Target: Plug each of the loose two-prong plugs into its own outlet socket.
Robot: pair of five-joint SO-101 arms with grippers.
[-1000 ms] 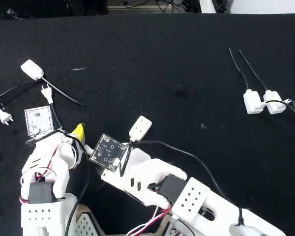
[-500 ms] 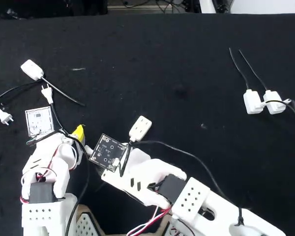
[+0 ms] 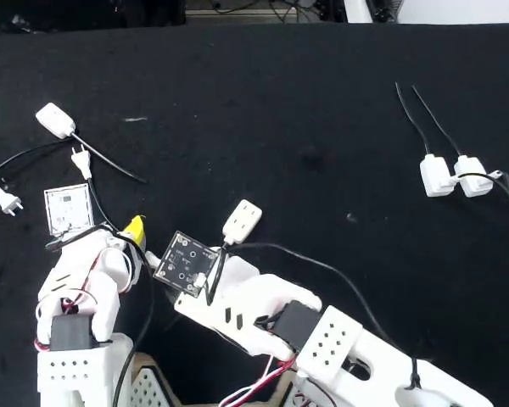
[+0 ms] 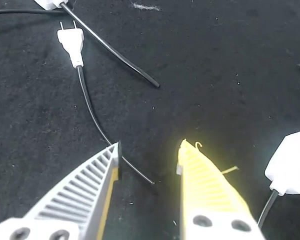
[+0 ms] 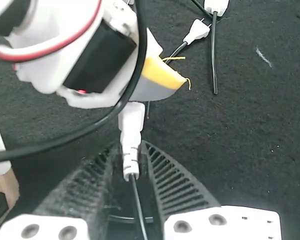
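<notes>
In the left wrist view we saw the left gripper (image 4: 149, 150) part open and holding nothing. A loose plug (image 4: 71, 41) lay well ahead of its grey finger, prongs aimed away, long axis roughly along the fingers. From above, a camera board (image 3: 185, 259) covered what the right wrist view gave us: the right gripper (image 5: 131, 146) closed on a held plug (image 5: 131, 125), lengthwise between the fingers, cable trailing back toward the wrist.

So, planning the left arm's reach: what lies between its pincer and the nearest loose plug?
Only the plug's own black cord on bare cloth, per the left wrist view.
</notes>
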